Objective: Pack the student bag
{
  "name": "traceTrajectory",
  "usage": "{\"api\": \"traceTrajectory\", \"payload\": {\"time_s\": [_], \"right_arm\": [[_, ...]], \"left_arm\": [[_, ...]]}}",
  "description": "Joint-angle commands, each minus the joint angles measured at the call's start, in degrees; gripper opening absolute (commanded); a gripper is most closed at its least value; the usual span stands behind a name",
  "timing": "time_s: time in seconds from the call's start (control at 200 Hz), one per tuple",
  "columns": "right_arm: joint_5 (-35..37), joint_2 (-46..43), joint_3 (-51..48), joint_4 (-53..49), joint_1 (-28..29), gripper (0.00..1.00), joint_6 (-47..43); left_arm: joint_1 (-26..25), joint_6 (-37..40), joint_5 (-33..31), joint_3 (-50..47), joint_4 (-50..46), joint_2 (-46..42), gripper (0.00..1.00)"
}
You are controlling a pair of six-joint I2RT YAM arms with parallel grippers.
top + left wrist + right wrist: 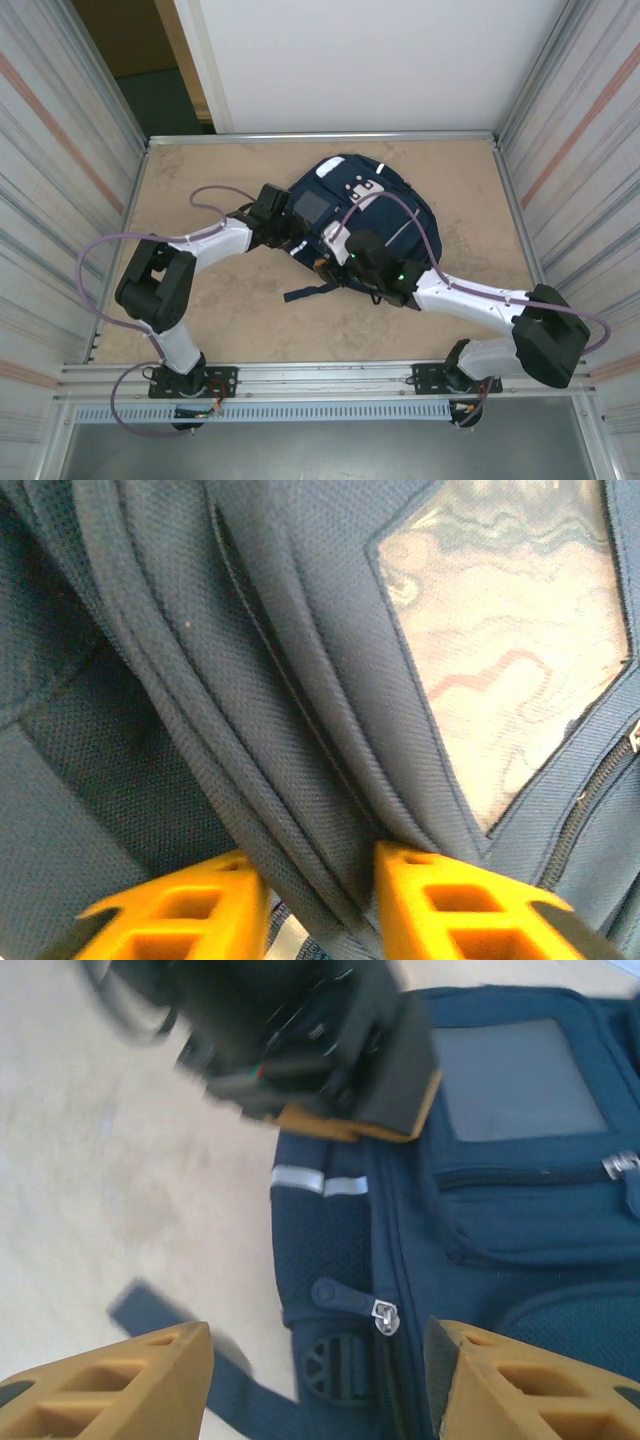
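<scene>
The student bag [375, 205], a navy backpack with white patches, lies flat on the middle of the table. My left gripper [318, 905] is shut on a fold of its navy fabric beside a clear window pocket [510, 650]. From above, the left gripper [302, 244] sits at the bag's near-left edge. My right gripper [320, 1380] hangs open just above the bag [520, 1210], its fingers straddling a silver zipper pull [384, 1314] and a black buckle [335, 1365]. In the top view the right gripper [332, 264] is close beside the left one.
A dark strap [308, 292] trails from the bag toward the near edge, and shows as a strap [150, 1310] on the tan table [200, 320]. Striped curtains close in both sides. The left gripper's body [300, 1050] is blurred just ahead of my right fingers.
</scene>
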Motion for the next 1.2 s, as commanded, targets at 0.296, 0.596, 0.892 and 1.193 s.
{"api": "traceTrajectory", "payload": {"time_s": [0.296,0.596,0.892,1.193], "right_arm": [[4.37,13.88,19.99,-29.75,0.83,0.57,55.22],[9.82,22.96,31.26,-47.40,-0.08,0.45,67.67],[6.75,27.56,33.35,-44.86,-0.45,0.48,70.68],[14.72,29.37,35.69,-50.06,0.60,0.36,75.35]], "left_arm": [[-1.02,-2.80,4.56,1.85,1.34,-3.45,0.00],[-1.64,-6.17,10.98,-0.10,3.81,-8.89,0.00],[-1.68,-7.54,15.94,-1.91,6.05,-10.29,0.00],[-0.94,-5.55,14.13,-3.13,5.26,-12.27,0.00]]}}
